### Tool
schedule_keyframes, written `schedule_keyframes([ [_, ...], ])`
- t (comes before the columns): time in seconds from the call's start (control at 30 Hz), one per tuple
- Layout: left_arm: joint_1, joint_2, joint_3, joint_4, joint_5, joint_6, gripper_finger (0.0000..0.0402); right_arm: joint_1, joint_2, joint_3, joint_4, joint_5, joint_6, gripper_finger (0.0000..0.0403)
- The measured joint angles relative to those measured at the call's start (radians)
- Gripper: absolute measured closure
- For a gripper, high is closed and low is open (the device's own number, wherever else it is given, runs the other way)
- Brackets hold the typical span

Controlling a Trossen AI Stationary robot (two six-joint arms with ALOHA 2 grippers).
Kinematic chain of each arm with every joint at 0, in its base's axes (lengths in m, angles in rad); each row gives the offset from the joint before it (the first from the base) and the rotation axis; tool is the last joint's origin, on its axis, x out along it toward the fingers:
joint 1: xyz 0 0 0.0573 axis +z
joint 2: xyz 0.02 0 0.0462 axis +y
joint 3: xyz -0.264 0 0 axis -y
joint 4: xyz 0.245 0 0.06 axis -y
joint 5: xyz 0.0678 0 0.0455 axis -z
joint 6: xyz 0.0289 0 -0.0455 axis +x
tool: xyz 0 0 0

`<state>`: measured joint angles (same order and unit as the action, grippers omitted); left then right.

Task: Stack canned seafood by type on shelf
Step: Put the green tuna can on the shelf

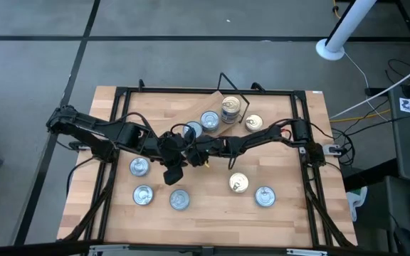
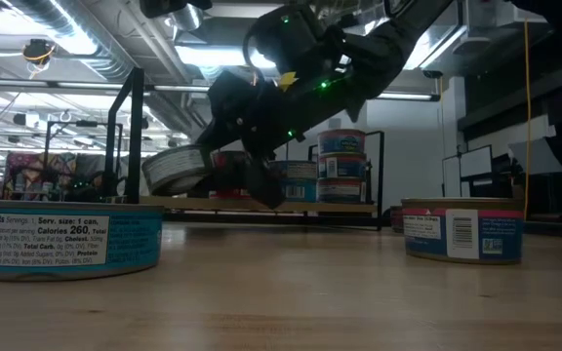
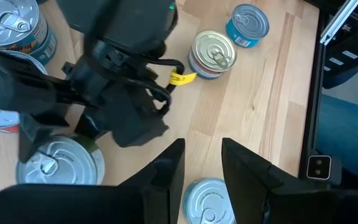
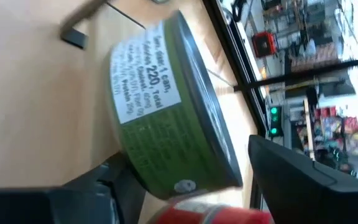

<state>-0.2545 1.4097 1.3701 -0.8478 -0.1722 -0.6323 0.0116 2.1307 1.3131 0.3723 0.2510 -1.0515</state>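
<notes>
The shelf (image 1: 223,96) stands at the table's far middle. It bears a stack of tins (image 1: 230,108) and a silvery-lidded tin (image 1: 209,119), with a gold-lidded tin (image 1: 253,122) on the table just right of it. At its left end my right gripper (image 4: 191,180) stands open around a green-labelled tin (image 4: 160,112). This tin is tilted, with a red tin (image 4: 197,214) just below it. What it rests on is hidden. My left gripper (image 3: 202,165) hovers open and empty just nearer than the right one, above a loose tin (image 3: 207,202). My right gripper has one finger (image 4: 104,186) close against the green tin's bottom face (image 4: 135,168); whether it touches I cannot tell. Its other finger (image 4: 291,180) stands clear of the lid side, with a gap showing. The fingers come slanting down from the table's right.
Loose tins lie on the table's near half: silvery ones (image 1: 139,166), (image 1: 142,194), (image 1: 179,200), (image 1: 264,195) and a gold-lidded one (image 1: 239,183). Bare wood lies between them at the near middle. Black frame rails run along the table's left and right sides.
</notes>
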Motion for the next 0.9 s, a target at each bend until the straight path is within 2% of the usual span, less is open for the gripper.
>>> schedule_keyframes([
  [0.2, 0.000, 0.000, 0.000, 0.017, 0.000, 0.000, 0.0301, -0.013, 0.000, 0.039, -0.009, 0.002, 0.104, 0.0137],
  [0.53, 0.000, 0.000, 0.000, 0.029, 0.000, 0.000, 0.0302, -0.021, -0.002, 0.117, -0.154, 0.012, 0.105, 0.0136],
  [0.9, 0.000, 0.000, 0.000, 0.028, 0.000, 0.000, 0.0302, -0.032, -0.002, 0.117, -0.143, 0.128, 0.101, 0.0136],
])
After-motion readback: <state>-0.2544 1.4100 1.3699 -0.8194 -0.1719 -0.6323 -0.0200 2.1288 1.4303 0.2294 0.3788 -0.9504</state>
